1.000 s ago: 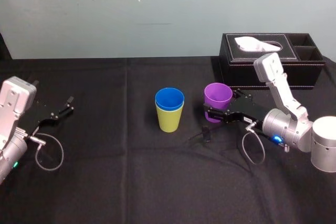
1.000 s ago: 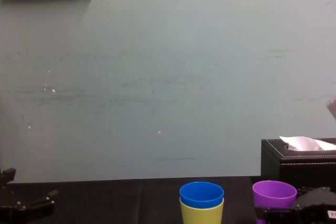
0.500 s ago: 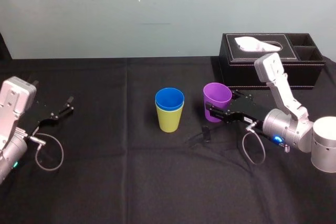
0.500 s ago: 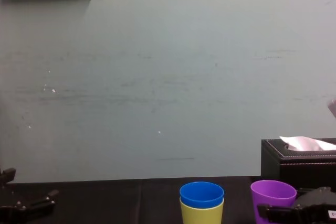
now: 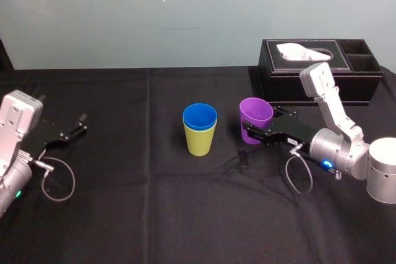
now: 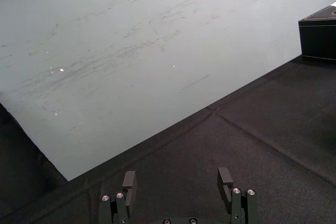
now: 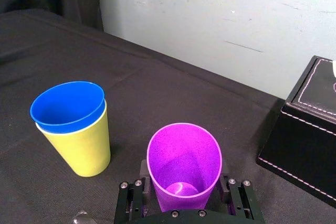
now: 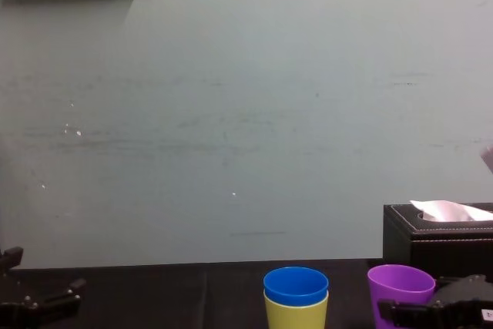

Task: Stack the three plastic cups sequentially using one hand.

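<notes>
Locate the right claw [image 5: 250,133] to the right of the bench's [image 5: 154,214] centre. It reaches in from the robot's right side, and its two black fingers [image 7: 137,181] are clamped on the lower wall of the purple cup [image 5: 256,114], one on each side. The purple cup stands upright with its mouth up. You cannot tell whether its base touches the bench.

Check the other two cups. The blue cup [image 5: 200,117] sits nested inside the yellow-green cup [image 5: 199,142], with only its rim band showing above the yellow-green rim. This pair stands upright at mid-bench. It is near the purple cup, on the robot's left of it, and apart from it.

Note the black tissue box [image 5: 322,72] at the far right of the bench, behind the right arm and clear of all three cups.

The left claw [image 6: 177,181] is parked at the bench's left edge, well apart from the cups. Its fingers stand apart with nothing between them.
</notes>
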{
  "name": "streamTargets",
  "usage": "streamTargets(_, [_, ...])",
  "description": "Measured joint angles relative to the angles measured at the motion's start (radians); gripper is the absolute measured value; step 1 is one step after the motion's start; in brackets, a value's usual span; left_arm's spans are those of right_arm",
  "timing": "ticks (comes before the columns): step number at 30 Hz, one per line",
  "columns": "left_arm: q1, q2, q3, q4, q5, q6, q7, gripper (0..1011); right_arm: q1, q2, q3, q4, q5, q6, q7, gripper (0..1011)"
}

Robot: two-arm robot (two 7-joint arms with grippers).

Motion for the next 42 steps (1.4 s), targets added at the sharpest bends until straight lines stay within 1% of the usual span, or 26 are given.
streamTargets(6, [0.000,0.000,0.000,0.000,0.000,0.000,0.000,1010,-0.008,0.001,0.003,-0.017,0.000,0.004,-0.005,726])
streamTargets(10, [0.000,0.000,0.000,0.000,0.000,0.000,0.000,1010,-0.025,0.010,0.014,-0.059,0.007,0.020,-0.010,726])
streamTargets(12, [0.000,0.000,0.000,0.000,0.000,0.000,0.000,1010,-0.041,0.024,0.025,-0.111,0.018,0.041,-0.012,726])
streamTargets(13, [0.000,0.000,0.000,0.000,0.000,0.000,0.000,1010,-0.041,0.024,0.025,-0.111,0.018,0.041,-0.012,726])
streamTargets(19, [0.000,0.000,0.000,0.000,0.000,0.000,0.000,1010,-0.070,0.055,0.046,-0.218,0.051,0.091,-0.015,726])
streamTargets(27, [0.000,0.000,0.000,0.000,0.000,0.000,0.000,1010,-0.085,0.078,0.055,-0.310,0.085,0.117,-0.017,726])
streamTargets(31, [0.000,0.000,0.000,0.000,0.000,0.000,0.000,1010,-0.086,0.083,0.052,-0.346,0.097,0.124,-0.022,726])
streamTargets(35, [0.000,0.000,0.000,0.000,0.000,0.000,0.000,1010,-0.083,0.084,0.040,-0.374,0.103,0.129,-0.025,726])
streamTargets(42, [0.000,0.000,0.000,0.000,0.000,0.000,0.000,1010,-0.067,0.075,0.005,-0.404,0.107,0.135,-0.031,726])
